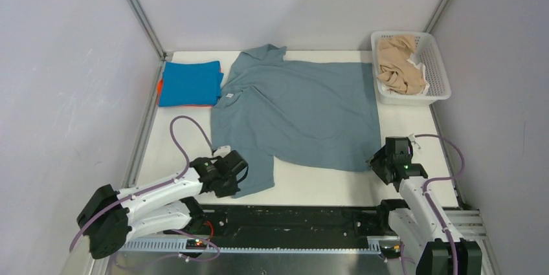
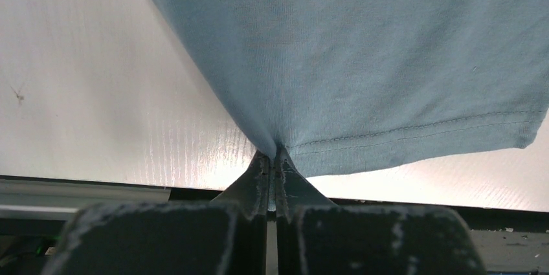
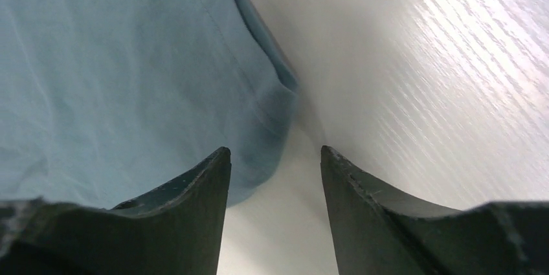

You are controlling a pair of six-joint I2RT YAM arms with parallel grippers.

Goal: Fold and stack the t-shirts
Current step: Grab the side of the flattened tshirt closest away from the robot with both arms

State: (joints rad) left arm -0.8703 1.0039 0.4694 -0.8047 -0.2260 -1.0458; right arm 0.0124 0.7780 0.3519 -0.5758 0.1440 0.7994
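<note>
One grey-blue tee (image 1: 304, 110) spread flat mid-surface (image 1: 324, 181). Left hand (image 2: 275, 162) clamped on its near sleeve hem, fingers pressed together. Right hand (image 3: 275, 158) at its near right corner, fingers apart, nothing gripped. Left of it: one bright blue tee (image 1: 190, 83) folded atop one orange tee (image 1: 158, 88). Right of it: one basket (image 1: 441, 71), beige tees (image 1: 396, 65) bundled inside, count unclear.

No text can be read; the white neck tag (image 1: 228, 96) on the grey-blue t-shirt (image 1: 304, 113) is too small.
</note>
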